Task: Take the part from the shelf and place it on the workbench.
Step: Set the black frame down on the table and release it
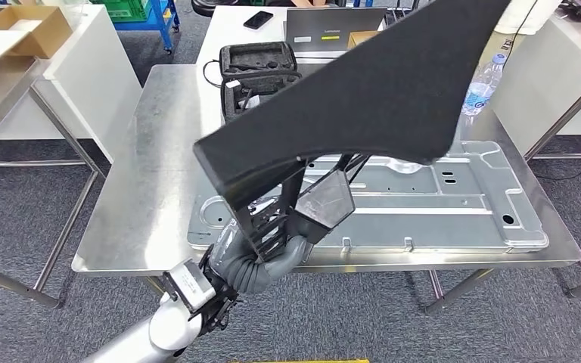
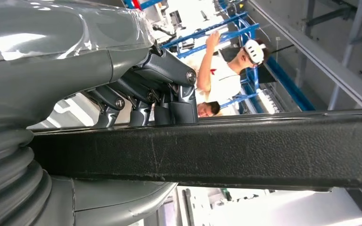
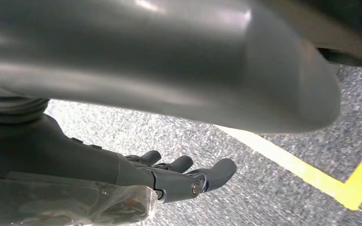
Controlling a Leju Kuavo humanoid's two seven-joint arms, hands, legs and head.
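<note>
A large black plastic part (image 1: 363, 91), flat and wedge-shaped, hangs tilted above the steel workbench (image 1: 151, 174). My left hand (image 1: 272, 234) grips it by its lower corner at the bench's near edge. In the left wrist view the fingers (image 2: 165, 94) wrap over the part's black edge (image 2: 226, 150), with the thumb under it. My right hand (image 3: 179, 176) hangs over the grey carpet, its fingers loosely stretched out and holding nothing.
A big stamped metal panel (image 1: 439, 204) lies on the bench's right half, under the part. Behind it are an open black case (image 1: 257, 72), a laptop (image 1: 333, 30), a phone (image 1: 258, 20) and a water bottle (image 1: 483, 85). A person (image 2: 221, 75) stands by blue racks. Yellow floor tape (image 3: 311, 174).
</note>
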